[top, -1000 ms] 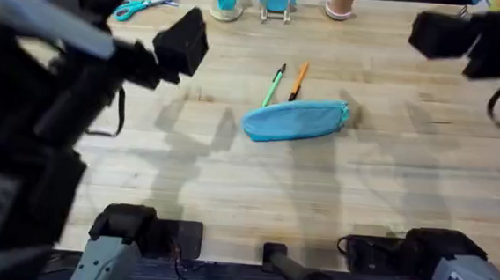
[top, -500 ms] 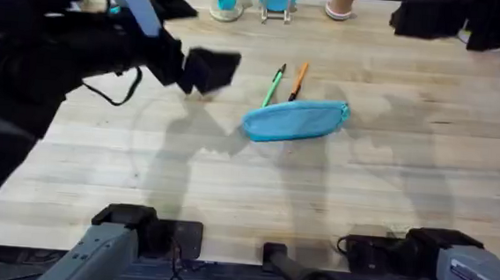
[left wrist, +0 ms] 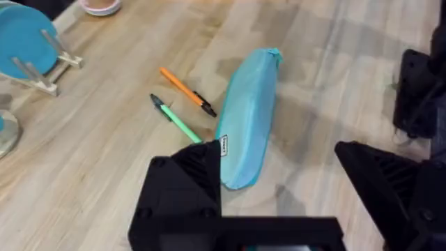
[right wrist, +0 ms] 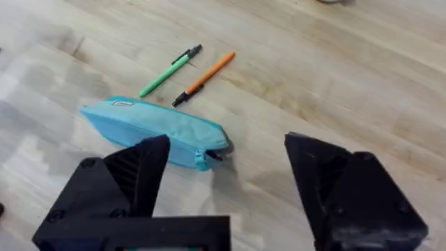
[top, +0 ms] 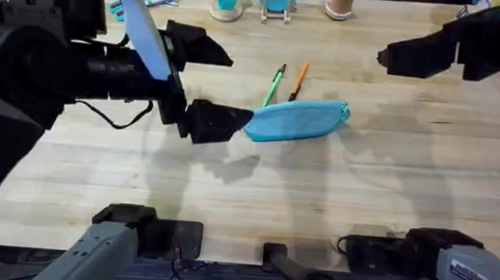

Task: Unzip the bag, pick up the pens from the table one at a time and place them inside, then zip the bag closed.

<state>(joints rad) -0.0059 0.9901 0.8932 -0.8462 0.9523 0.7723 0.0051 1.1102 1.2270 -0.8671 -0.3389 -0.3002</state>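
1. Bag (top: pixel 295 120) lies zipped on the worktop (top: pixel 316 198), its end just ahead of the left gripper (top: pixel 220 120), whose jaws are spread, likely to pin it.
2. Pens (top: pixel 287 83) lie just beyond the bag.
3. Right gripper (top: pixel 392 57) hovers open, well apart, likely ready for the zipper pull.

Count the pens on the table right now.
2. The green pen and the orange pen lie side by side on the table, just beyond the bag. None appears hidden.
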